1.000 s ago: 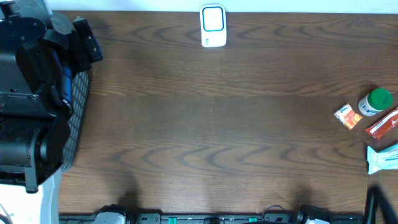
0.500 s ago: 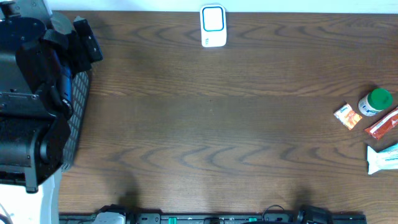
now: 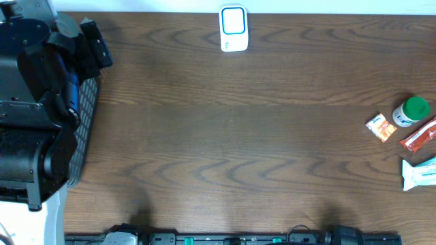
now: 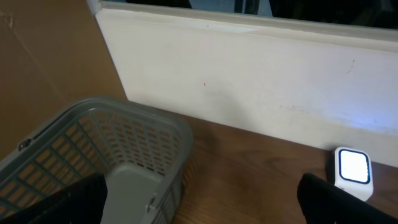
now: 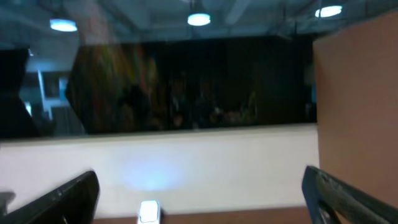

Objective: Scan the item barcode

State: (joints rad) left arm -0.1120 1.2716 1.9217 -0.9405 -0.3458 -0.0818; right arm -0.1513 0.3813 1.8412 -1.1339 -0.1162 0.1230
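The white barcode scanner (image 3: 233, 28) stands at the table's far edge with its blue-lit window showing. It also shows low right in the left wrist view, scanner (image 4: 352, 171), and small at the bottom of the right wrist view, scanner (image 5: 148, 211). Candidate items lie at the table's right edge: a green-capped bottle (image 3: 411, 111), an orange packet (image 3: 381, 127), a red packet (image 3: 419, 137) and a white-blue packet (image 3: 419, 172). My left gripper (image 4: 202, 205) is open and empty over the basket's edge. My right gripper (image 5: 202, 199) is open and empty, held high and facing the back wall.
A grey mesh basket (image 3: 85, 122) sits at the table's left edge, mostly under the black left arm (image 3: 34, 102); it shows at the lower left of the left wrist view. A white wall panel (image 4: 261, 81) runs behind the table. The right arm is outside the overhead view.
A black part of the right arm at the overhead view's lower right corner has left the frame. The items, scanner and left arm have not moved.
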